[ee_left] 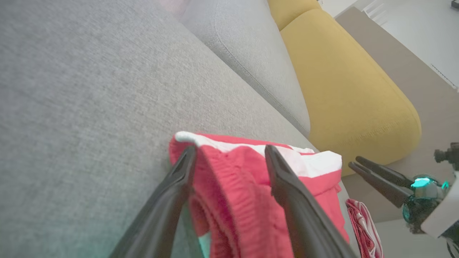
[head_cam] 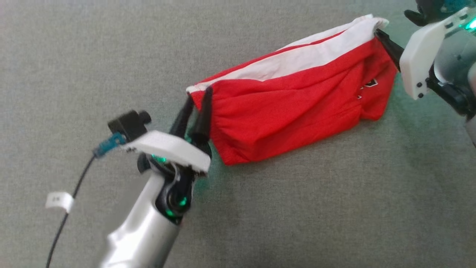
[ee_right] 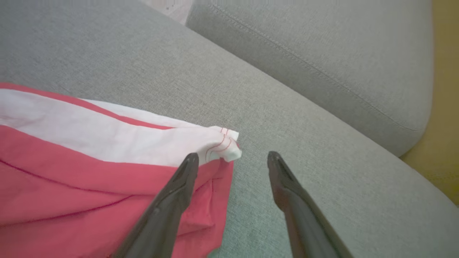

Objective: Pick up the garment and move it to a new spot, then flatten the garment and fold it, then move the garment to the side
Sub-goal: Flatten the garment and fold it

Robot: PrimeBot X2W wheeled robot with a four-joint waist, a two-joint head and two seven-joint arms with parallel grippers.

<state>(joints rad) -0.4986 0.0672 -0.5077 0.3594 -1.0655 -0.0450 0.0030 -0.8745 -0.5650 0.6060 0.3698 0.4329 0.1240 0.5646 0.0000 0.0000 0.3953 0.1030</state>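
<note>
1. 2 grippers stand at the 2 ends of the garment (head_cam: pixel 297 100), a red piece with a white band, which lies crumpled on the grey sofa seat (head_cam: pixel 111 44).
2. The left gripper (head_cam: pixel 199 95) is at the garment's left end. In the left wrist view its fingers (ee_left: pixel 165 200) are spread wide, so the jaws are open. The red gathered hem sits between them and is not pinched.
3. The right gripper (ee_right: pixel 232 156) is at the right end, by the white corner. Its jaws are also open. 1 finger is over the red cloth just beside that corner, and the other is over the bare seat.
4. The garment reaches from 1 gripper to the other. The white band runs along its far edge, and a small dark print shows near the right end.
5. Behind the seat there is a grey back cushion (ee_right: pixel 322 53), and a yellow cushion (ee_left: pixel 340 89) is beside it.
6. A black cable with a white tag (head_cam: pixel 59 201) runs beside the left arm.
</note>
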